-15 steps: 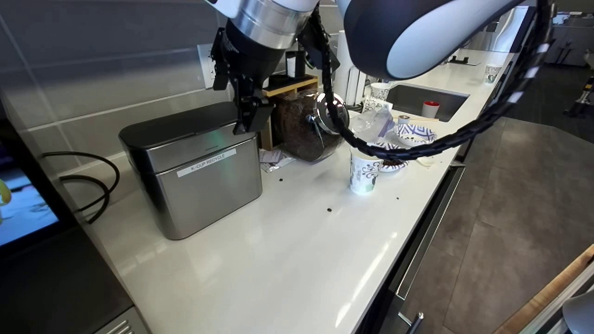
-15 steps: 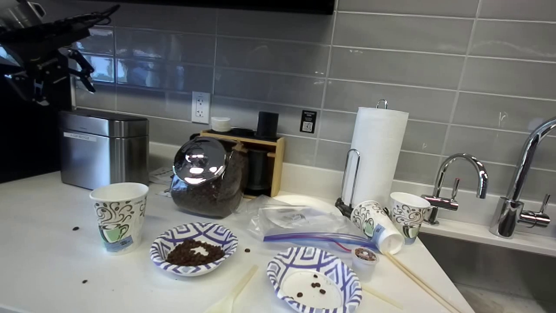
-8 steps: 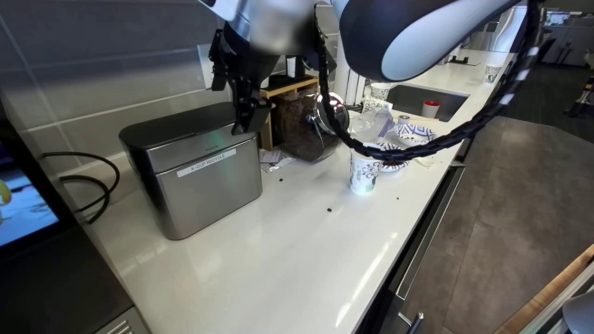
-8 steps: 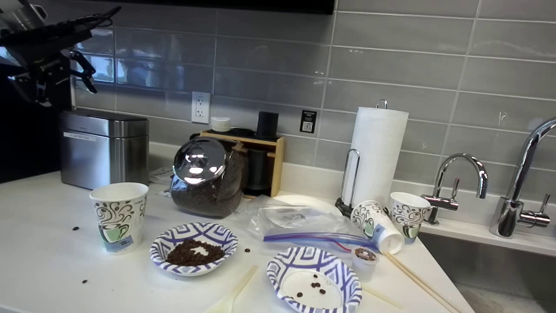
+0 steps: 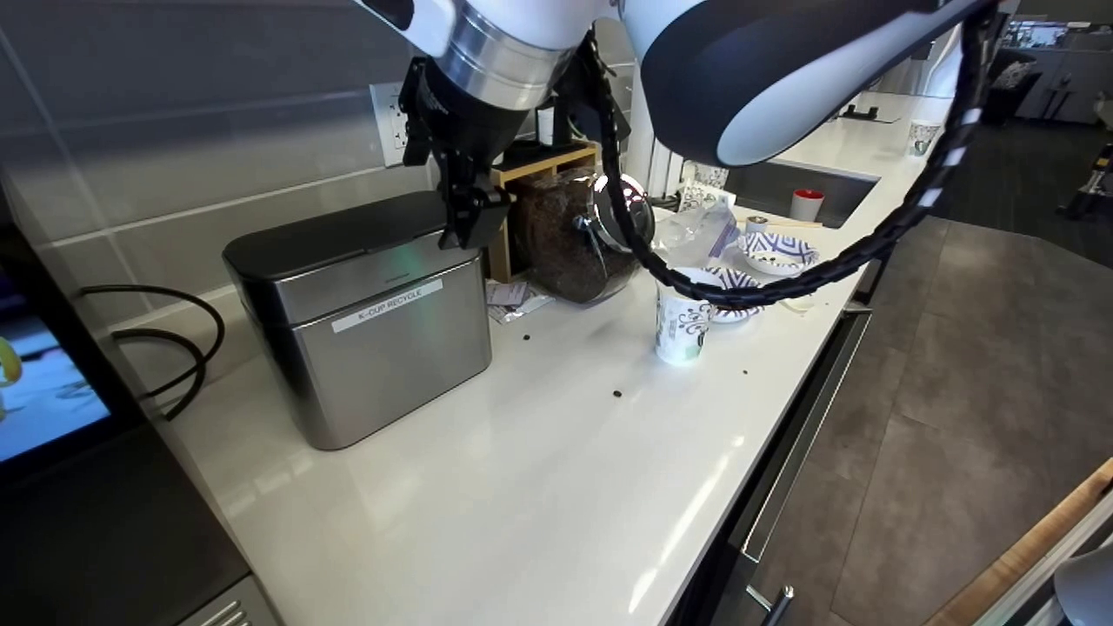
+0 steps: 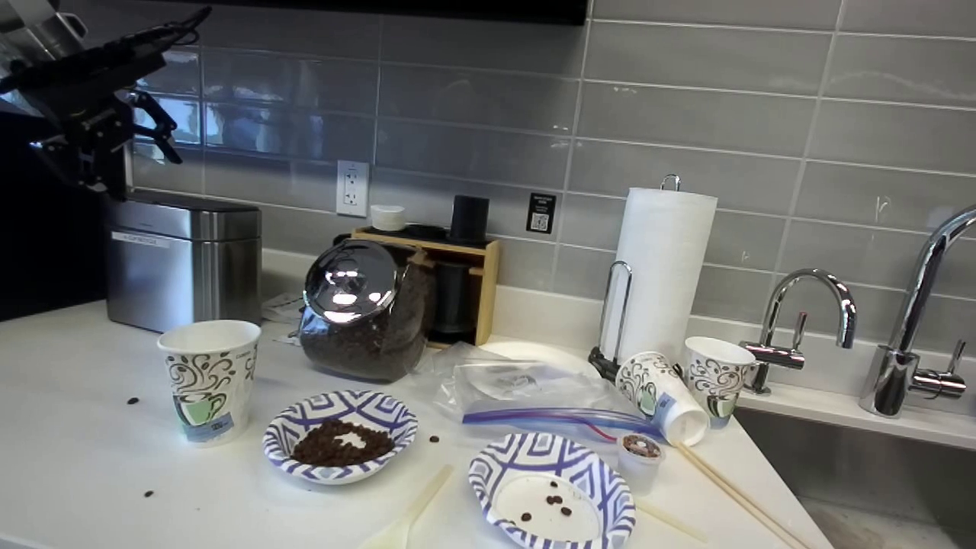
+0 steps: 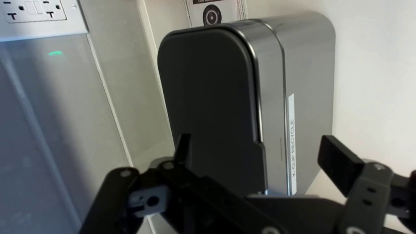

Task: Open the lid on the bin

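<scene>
The bin (image 5: 400,356) is a boxy brushed-steel container with a white "K-CUP RECYCLE" label, and stands against the wall. It also shows in an exterior view (image 6: 164,274) and the wrist view (image 7: 308,65). Its lid (image 5: 339,230) lies flat and shut; its top looks dark in these views. The lid fills the middle of the wrist view (image 7: 214,91), with a stepped front edge. My gripper (image 7: 255,146) is open and empty, its fingers spread wide over the lid's near part and the bin's front side. In the exterior views the gripper (image 6: 136,171) hangs above the bin (image 5: 465,235).
A jar of coffee beans (image 5: 561,235) and a wooden box (image 6: 488,297) stand beside the bin. A paper cup (image 5: 681,326) and patterned bowls (image 6: 343,465) stand on the counter. A screen (image 5: 43,374) stands beside the bin's left end. A wall outlet (image 7: 34,14) is behind.
My open gripper has shifted slightly to the right in an exterior view. The arm's hanging cable has swung a little. The bin and its shut lid have not moved.
</scene>
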